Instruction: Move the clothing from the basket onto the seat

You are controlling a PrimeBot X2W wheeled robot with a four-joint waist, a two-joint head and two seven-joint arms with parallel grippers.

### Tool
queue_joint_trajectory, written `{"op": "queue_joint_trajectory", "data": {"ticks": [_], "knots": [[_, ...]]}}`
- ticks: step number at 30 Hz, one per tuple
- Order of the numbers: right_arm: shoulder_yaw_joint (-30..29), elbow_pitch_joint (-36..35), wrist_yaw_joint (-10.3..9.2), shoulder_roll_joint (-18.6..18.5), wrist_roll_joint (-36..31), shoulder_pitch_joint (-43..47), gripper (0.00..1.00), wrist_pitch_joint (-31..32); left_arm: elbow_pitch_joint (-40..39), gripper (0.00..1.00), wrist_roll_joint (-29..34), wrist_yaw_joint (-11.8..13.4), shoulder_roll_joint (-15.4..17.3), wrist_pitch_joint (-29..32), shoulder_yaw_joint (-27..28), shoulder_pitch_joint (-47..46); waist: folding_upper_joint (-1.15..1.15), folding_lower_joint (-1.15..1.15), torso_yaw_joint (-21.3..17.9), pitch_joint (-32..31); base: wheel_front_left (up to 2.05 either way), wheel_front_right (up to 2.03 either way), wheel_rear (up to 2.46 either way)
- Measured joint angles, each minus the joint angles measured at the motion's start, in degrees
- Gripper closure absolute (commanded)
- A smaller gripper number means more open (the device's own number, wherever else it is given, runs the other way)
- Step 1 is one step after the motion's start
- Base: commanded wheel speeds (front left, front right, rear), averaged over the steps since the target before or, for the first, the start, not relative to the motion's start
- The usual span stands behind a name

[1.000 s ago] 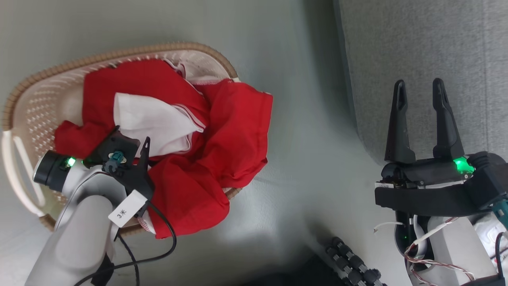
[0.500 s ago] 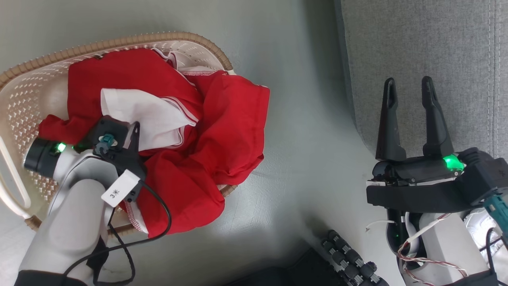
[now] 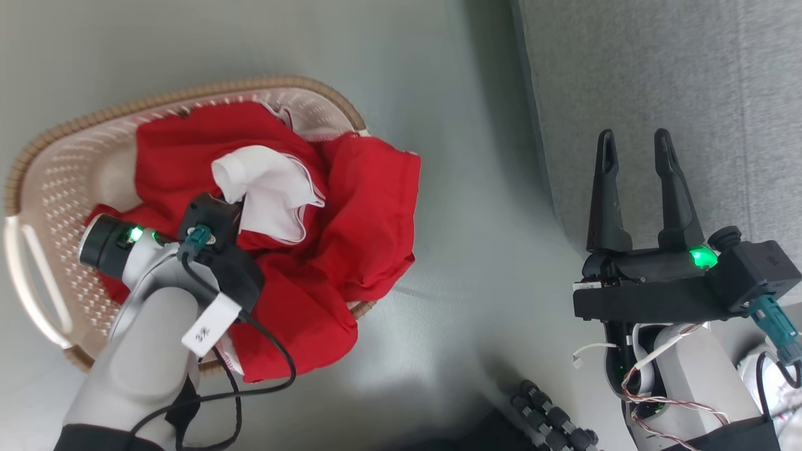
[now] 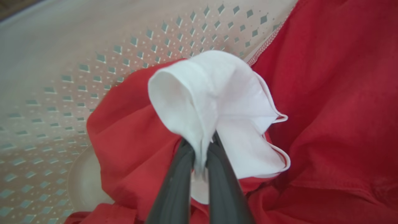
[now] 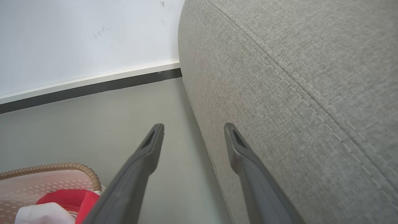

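The red clothing (image 3: 351, 207) with a white panel lies heaped in the cream basket (image 3: 188, 97) on the floor, one red fold hanging over the brown rim. My left gripper (image 4: 200, 146) is down in the basket, shut on the white panel, which bunches up above the fingertips. Behind it are red clothing (image 4: 326, 93) and the perforated basket wall (image 4: 77, 62). In the head view the left gripper (image 3: 235, 216) is mostly hidden under its wrist. My right gripper (image 3: 633, 141) stands open and empty at the edge of the grey seat (image 3: 658, 75).
Grey-green floor (image 3: 470, 219) separates basket and seat. In the right wrist view the open right gripper (image 5: 193, 127) points along the seat (image 5: 295, 77) side toward a white wall with a dark baseboard (image 5: 93, 88); the basket (image 5: 46, 168) is at lower left. A black ribbed part (image 3: 551, 416) lies low.
My left gripper has shut on the white panel, which was spread flat and now stands bunched. The head camera shifted slightly. The right gripper stays open.
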Motion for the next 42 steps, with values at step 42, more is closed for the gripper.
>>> {"op": "queue_joint_trajectory", "data": {"ticks": [42], "knots": [[-2.8, 21.4, 5.33, -0.1, -2.1, -0.6, 0.00, 0.0, -13.0, 1.00, -8.4, -2.4, -2.4, -5.5, 2.4, 4.5, -0.01, -0.01, 8.1, -33.2, 0.00, 0.00, 0.00]]}}
